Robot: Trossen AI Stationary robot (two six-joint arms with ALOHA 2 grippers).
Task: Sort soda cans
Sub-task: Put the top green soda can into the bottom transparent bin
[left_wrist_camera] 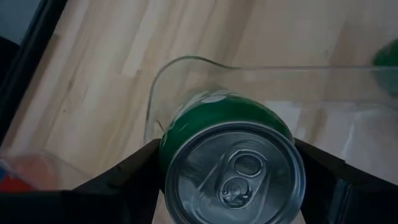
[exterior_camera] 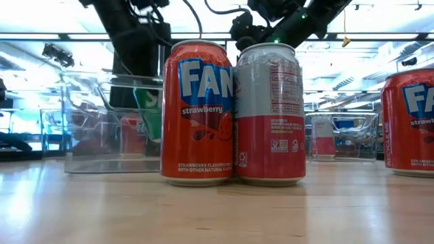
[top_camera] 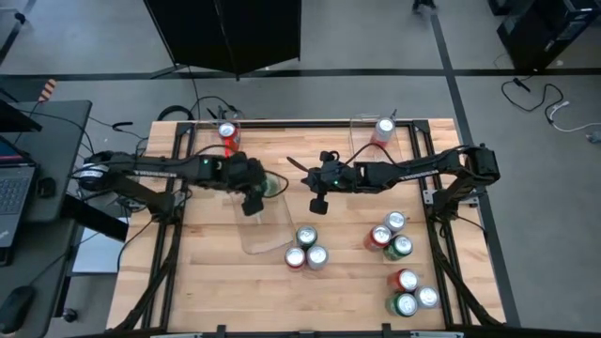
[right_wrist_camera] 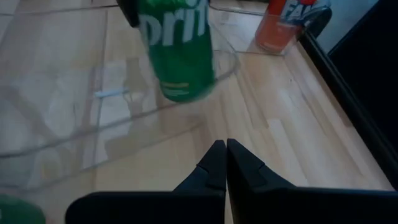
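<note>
Left wrist view: green can (left_wrist_camera: 231, 163), silver pull-tab top, between gripping left fingers (left_wrist_camera: 127, 180); right fingers (right_wrist_camera: 225, 163) closed

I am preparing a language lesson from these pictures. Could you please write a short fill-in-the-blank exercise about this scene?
1. The left hand holds a ____ can.
2. That can hangs over a clear ____.
3. The right hand holds nothing; its fingers are ____.
4. In the low view, the nearest can is strawberry-flavoured and coloured ____.

Missing words: green; bin; shut; red
</note>
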